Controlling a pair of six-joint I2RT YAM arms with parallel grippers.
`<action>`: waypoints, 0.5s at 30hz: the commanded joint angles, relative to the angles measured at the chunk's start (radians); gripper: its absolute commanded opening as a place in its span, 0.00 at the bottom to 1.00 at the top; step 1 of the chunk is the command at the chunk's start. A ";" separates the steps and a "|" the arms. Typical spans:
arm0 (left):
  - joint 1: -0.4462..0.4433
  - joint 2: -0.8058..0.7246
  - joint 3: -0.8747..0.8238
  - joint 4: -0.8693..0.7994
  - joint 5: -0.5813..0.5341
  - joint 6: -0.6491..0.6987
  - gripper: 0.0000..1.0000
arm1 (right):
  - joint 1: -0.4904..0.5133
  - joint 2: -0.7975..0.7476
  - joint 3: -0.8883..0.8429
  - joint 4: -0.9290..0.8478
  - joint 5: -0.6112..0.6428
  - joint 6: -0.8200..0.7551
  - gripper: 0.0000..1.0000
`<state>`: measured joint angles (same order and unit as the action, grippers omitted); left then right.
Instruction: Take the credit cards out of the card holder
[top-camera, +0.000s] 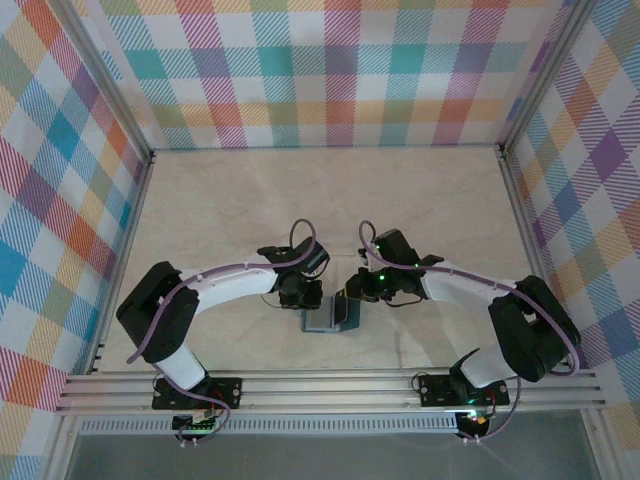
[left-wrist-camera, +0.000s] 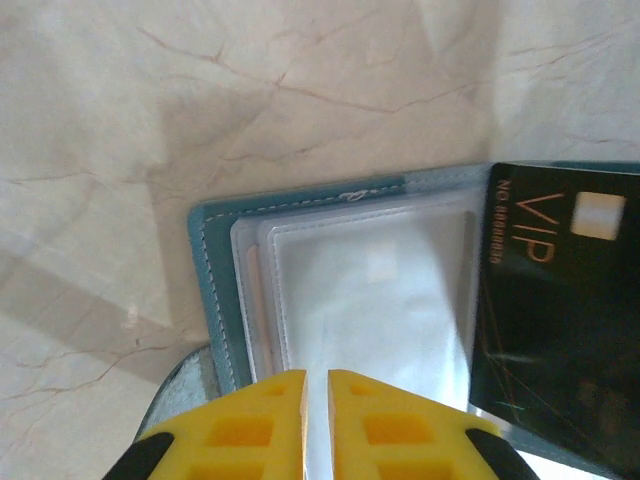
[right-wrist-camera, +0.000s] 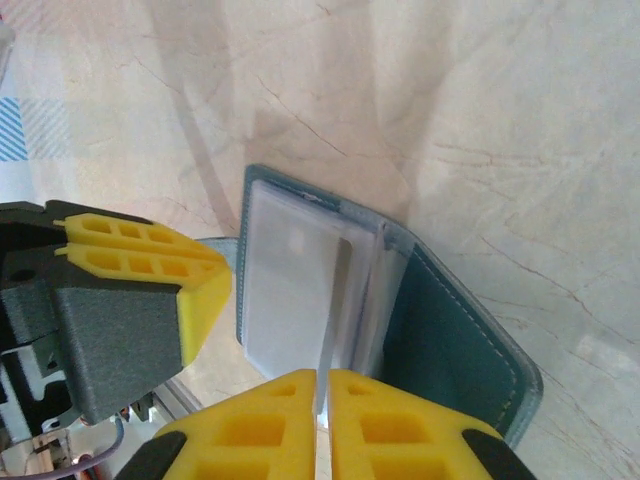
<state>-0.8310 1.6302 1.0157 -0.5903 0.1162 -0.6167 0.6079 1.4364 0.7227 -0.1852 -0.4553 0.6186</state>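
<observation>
The top external view looks steeply down from above and behind the arm bases, far enough to take in the whole pale marble-patterned tabletop (top-camera: 320, 190); the left wrist view looks down past the left gripper's yellow ribbed fingers (left-wrist-camera: 255, 425), very close; the right wrist view does likewise past the right gripper's fingers (right-wrist-camera: 250, 430); all three share the open teal folding card holder (top-camera: 322, 322); the black VIP credit card (left-wrist-camera: 560, 320) faces the left wrist view and stands nearly edge-on to the right.
</observation>
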 joint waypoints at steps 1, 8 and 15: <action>-0.009 -0.059 0.038 -0.063 -0.051 -0.006 0.15 | -0.007 -0.041 0.060 -0.104 0.054 -0.102 0.11; -0.007 -0.059 0.025 -0.052 -0.039 -0.004 0.15 | -0.012 0.009 0.135 -0.204 0.082 -0.113 0.14; -0.007 -0.014 0.022 -0.016 0.014 -0.005 0.15 | -0.012 0.054 0.122 -0.228 0.040 -0.022 0.20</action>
<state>-0.8310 1.5890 1.0367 -0.5995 0.1070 -0.6167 0.6006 1.4803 0.8501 -0.3691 -0.3939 0.5606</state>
